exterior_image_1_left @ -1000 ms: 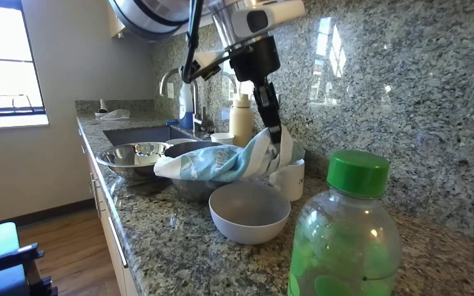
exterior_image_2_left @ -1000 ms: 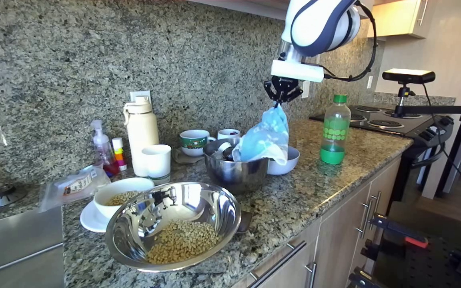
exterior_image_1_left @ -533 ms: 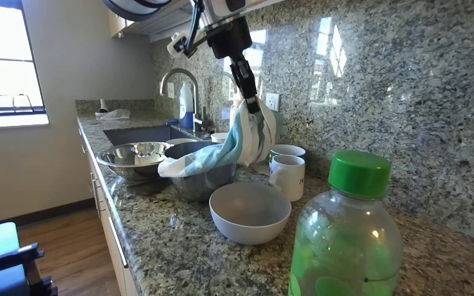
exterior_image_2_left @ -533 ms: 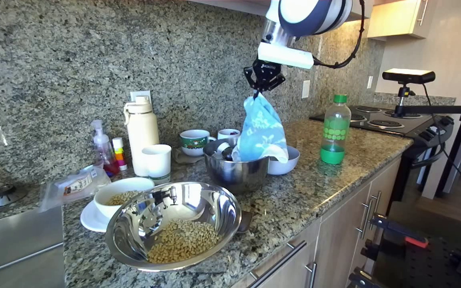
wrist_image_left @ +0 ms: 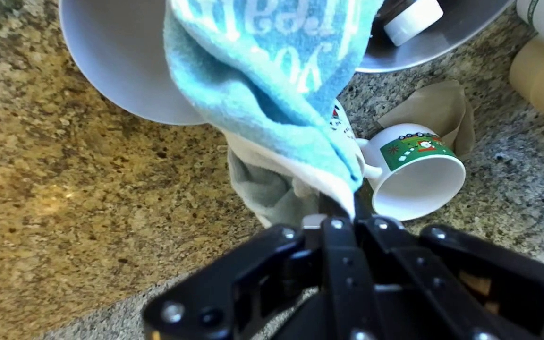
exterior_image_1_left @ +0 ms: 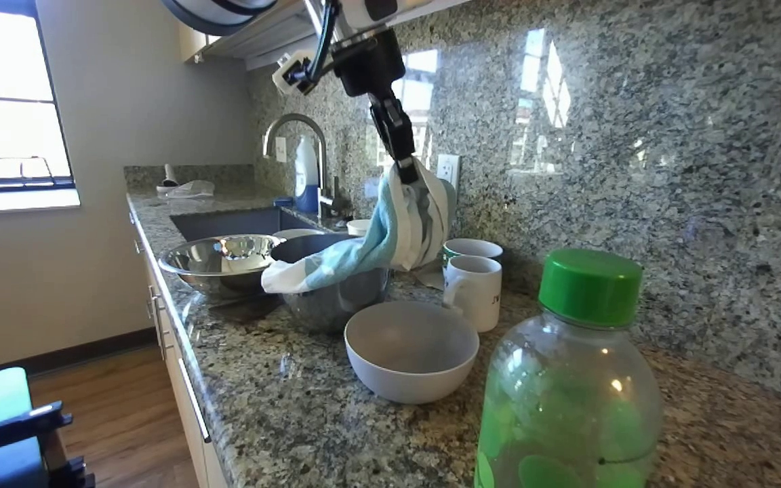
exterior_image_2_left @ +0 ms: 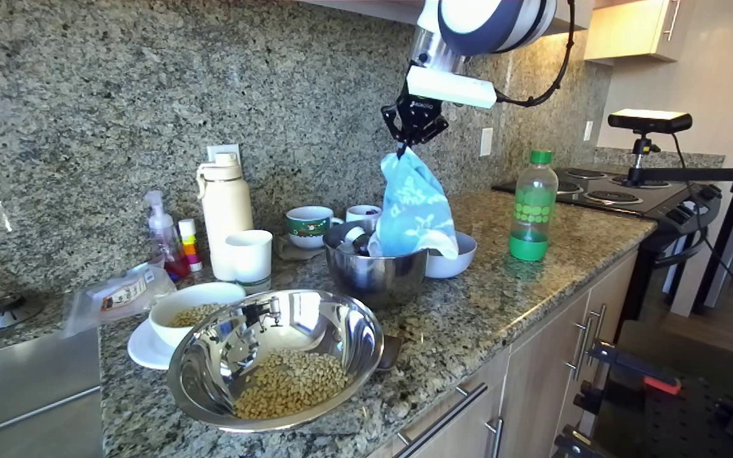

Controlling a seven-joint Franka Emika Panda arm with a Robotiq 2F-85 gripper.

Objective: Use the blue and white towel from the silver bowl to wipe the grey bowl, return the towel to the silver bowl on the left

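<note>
My gripper [exterior_image_2_left: 403, 151] is shut on the top of the blue and white towel [exterior_image_2_left: 417, 213], also seen in the wrist view [wrist_image_left: 272, 85]. The towel hangs down, its lower end at the rim of the deep silver bowl [exterior_image_2_left: 376, 280]; in an exterior view the end [exterior_image_1_left: 316, 271] drapes across that bowl's front. A white-capped bottle [exterior_image_2_left: 359, 238] lies in the deep silver bowl. The grey bowl [exterior_image_1_left: 411, 339] stands beside it, its inside bare in that view; it also shows in the wrist view [wrist_image_left: 125, 61]. My gripper is well above both bowls.
A wide shiny silver bowl [exterior_image_2_left: 290, 334] with beans stands on the sink side. A green-capped bottle [exterior_image_2_left: 532, 210] stands beyond the grey bowl. Mugs [exterior_image_1_left: 482, 298] [exterior_image_2_left: 309, 229] stand near the stone backsplash. A cream flask [exterior_image_2_left: 226, 216] and white cup [exterior_image_2_left: 249, 254] stand farther along.
My gripper has risen and moved toward the deep silver bowl's side, away from the green-capped bottle. The towel has lifted with it and hangs steeper, uncovering the mugs in an exterior view.
</note>
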